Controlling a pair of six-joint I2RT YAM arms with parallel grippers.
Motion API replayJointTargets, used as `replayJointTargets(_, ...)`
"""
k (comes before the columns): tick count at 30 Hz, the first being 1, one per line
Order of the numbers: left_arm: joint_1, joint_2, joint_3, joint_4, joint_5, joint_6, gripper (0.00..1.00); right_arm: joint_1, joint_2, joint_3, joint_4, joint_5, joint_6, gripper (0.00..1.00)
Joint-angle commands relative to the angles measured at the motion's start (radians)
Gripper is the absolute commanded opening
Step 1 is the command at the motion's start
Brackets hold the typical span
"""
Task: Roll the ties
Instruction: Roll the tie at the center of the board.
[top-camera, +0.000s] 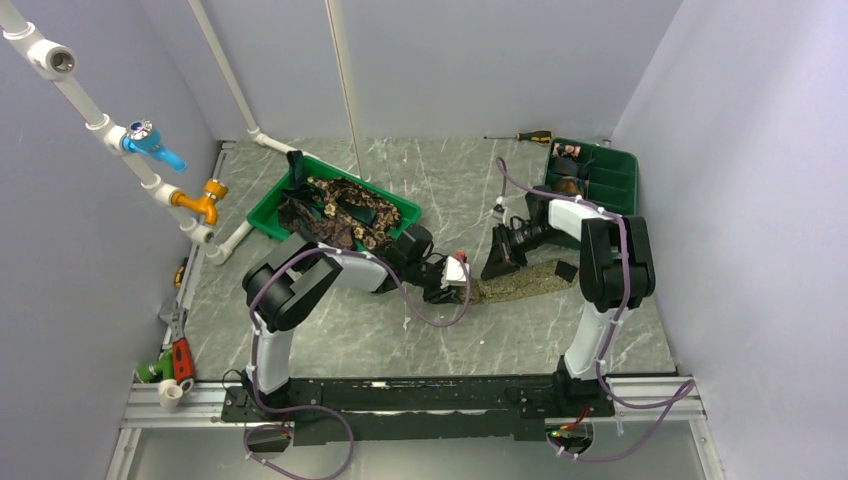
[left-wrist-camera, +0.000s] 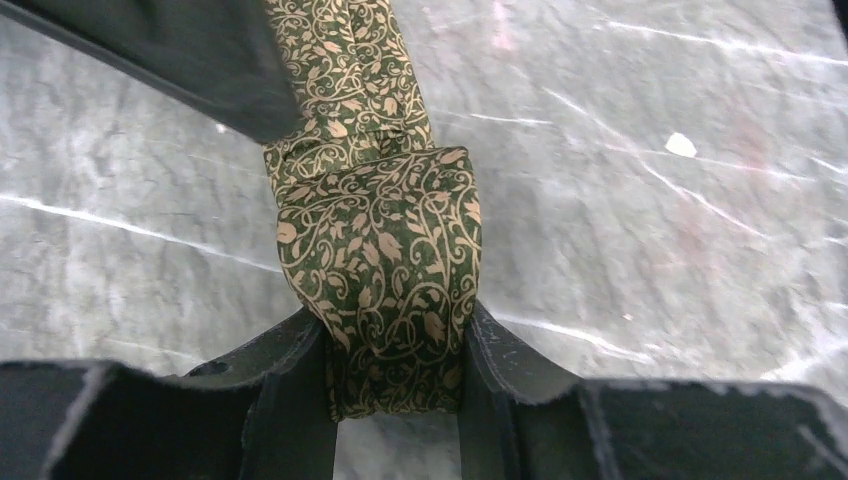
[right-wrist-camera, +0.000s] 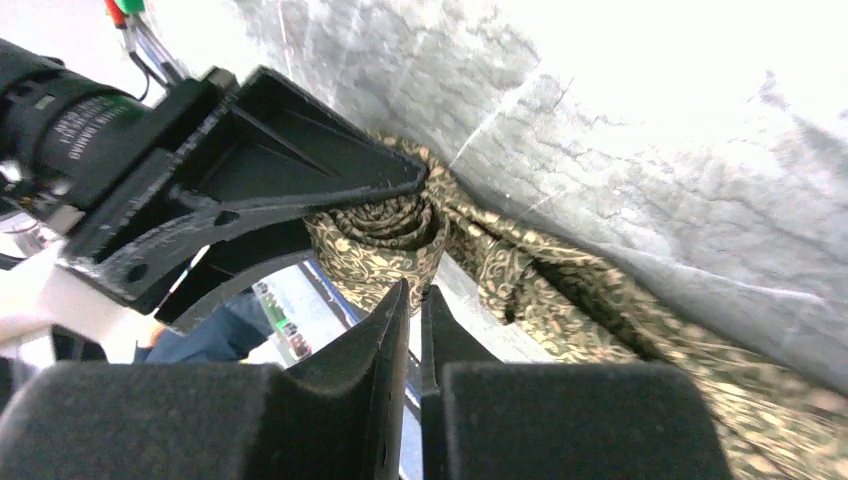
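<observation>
An olive-tan leaf-patterned tie lies as a strip on the table's middle, its left end rolled into a small coil. My left gripper is shut on this coil, one finger on each side; it shows in the top view too. My right gripper is shut with only a thin slit between the fingers, its tips right against the coil, and nothing shows between them. It sits just right of the left gripper in the top view. The unrolled strip trails away to the right.
A green tray at the back left holds a pile of dark and patterned ties. A second green tray at the back right holds small coils. A screwdriver lies at the back. White pipes with valves run along the left; tools lie at the front left.
</observation>
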Motion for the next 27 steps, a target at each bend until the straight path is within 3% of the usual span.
replayJointTargets(1, -0.004, -0.007, -0.053, -0.178, 0.083, 0.051, 0.18, -0.010, -0.022, 0.027, 0.033, 0.055, -0.009, 0.09)
replayJointTargets(9, 0.026, -0.006, -0.020, -0.137, -0.001, -0.100, 0.18, 0.033, 0.058, 0.007, 0.063, 0.255, -0.005, 0.01)
replayJointTargets(18, 0.037, -0.116, -0.096, -0.013, -0.112, -0.246, 0.20, 0.079, 0.075, 0.018, 0.094, 0.408, -0.011, 0.00)
replayJointTargets(24, 0.017, -0.119, -0.128, -0.101, -0.215, -0.150, 0.21, 0.095, 0.090, 0.085, 0.095, 0.352, -0.002, 0.01)
replayJointTargets(27, -0.003, -0.073, -0.100, -0.176, -0.277, -0.120, 0.22, 0.077, 0.033, 0.098, 0.067, 0.216, -0.033, 0.12)
